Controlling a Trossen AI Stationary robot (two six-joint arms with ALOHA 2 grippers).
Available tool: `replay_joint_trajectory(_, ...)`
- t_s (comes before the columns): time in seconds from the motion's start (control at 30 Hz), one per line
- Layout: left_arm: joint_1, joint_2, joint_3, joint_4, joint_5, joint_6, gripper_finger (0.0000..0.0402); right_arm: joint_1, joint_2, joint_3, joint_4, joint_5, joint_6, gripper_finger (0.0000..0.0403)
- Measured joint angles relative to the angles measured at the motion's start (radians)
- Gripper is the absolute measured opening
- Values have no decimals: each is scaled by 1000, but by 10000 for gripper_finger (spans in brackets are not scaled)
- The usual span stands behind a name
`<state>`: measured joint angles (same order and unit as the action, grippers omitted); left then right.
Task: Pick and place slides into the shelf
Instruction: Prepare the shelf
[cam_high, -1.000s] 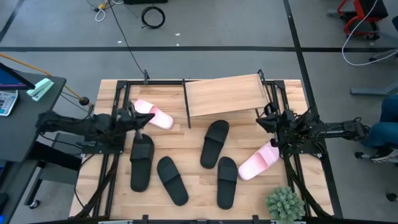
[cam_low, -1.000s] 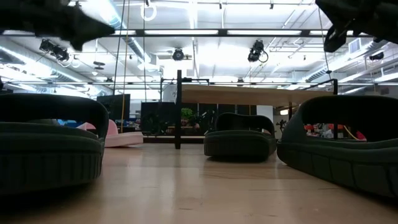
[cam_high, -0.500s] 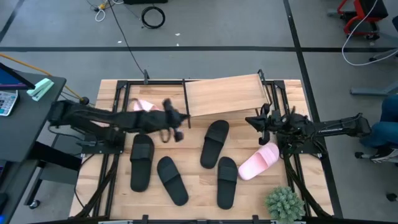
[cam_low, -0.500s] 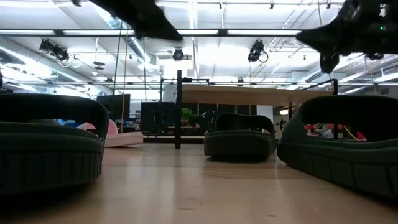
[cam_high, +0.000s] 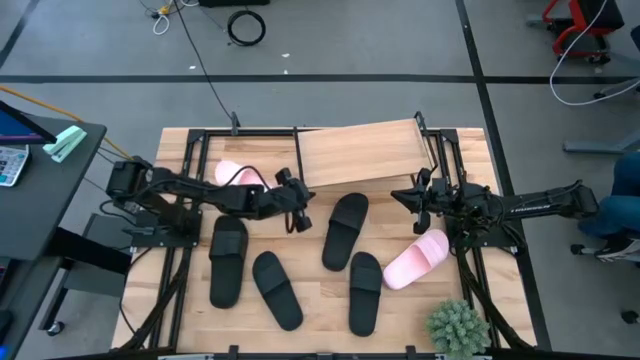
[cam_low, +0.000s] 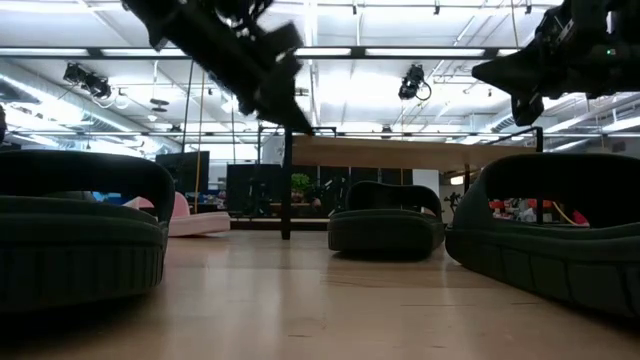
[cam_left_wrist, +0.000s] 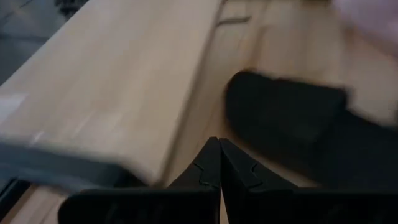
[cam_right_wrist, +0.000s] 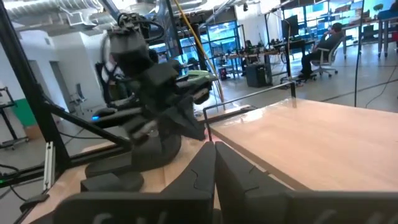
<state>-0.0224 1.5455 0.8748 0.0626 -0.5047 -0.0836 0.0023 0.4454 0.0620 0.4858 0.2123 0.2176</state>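
Note:
Four black slides lie sole-down on the wooden table (cam_high: 310, 300): one at the left (cam_high: 228, 262), one beside it (cam_high: 277, 290), one in the middle (cam_high: 345, 230) and one near it (cam_high: 365, 292). One pink slide (cam_high: 235, 175) lies at the far left, partly under my left arm. The other pink slide (cam_high: 415, 258) lies at the right. The shelf (cam_high: 360, 152) stands at the far edge. My left gripper (cam_high: 298, 215) is shut and empty, above the table just left of the middle black slide (cam_left_wrist: 292, 130). My right gripper (cam_high: 405, 197) is shut and empty, by the shelf's right near corner.
A small green plant (cam_high: 460, 328) stands at the table's near right corner. Black frame rails (cam_high: 180, 280) run along both sides of the table. The shelf's slanted board (cam_left_wrist: 124, 81) lies close ahead of my left gripper.
My left gripper has swung from beside the far-left pink slide toward the table's right, to a spot near the middle black slide and the shelf's left post. My right gripper has gone a little toward the table's left, nearer the shelf. No slide has moved.

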Motion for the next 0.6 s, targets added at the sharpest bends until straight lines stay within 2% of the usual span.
replay_joint_trajectory(0.6,215,0,-20,-17,-4,25,1,0,0,0,0,0,0,14)
